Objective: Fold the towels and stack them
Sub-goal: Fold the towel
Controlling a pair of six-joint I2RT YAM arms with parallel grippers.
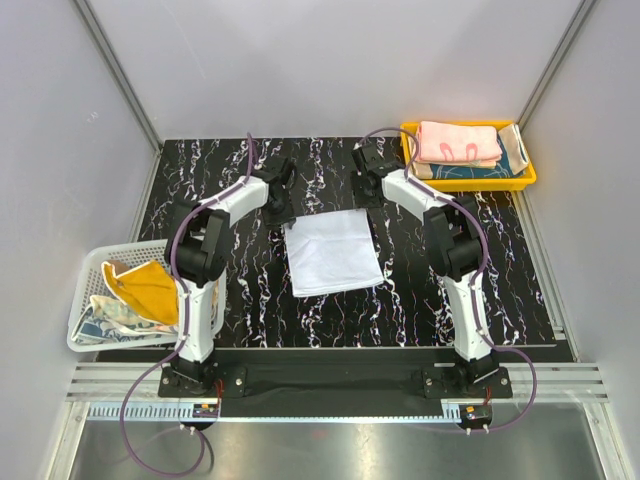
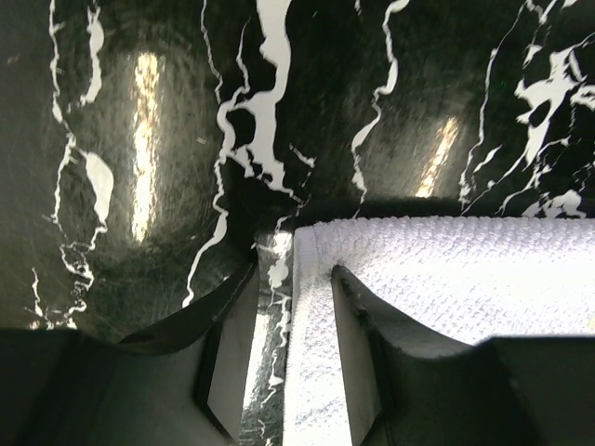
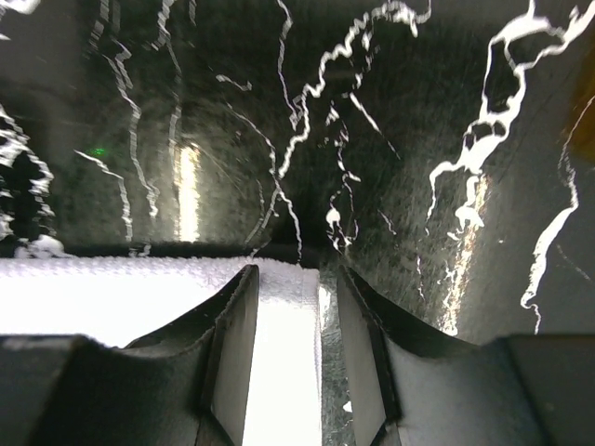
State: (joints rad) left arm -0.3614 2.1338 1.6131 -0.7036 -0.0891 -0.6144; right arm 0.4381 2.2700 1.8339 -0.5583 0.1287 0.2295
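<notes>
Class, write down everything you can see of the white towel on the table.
The white towel is a plain rectangle of nubbly terry cloth with a hemmed far edge. It lies flat, slightly skewed, on the black marbled table. Each far corner sits between the open fingers of the left pincer and right pincer; contact cannot be told.

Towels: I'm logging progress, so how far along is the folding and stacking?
Done: pink towel folded atop others in yellow tray. In hand: white towel flat, left claw and right claw open at its far corners. Left: orange-yellow towel and others in basket.
</notes>
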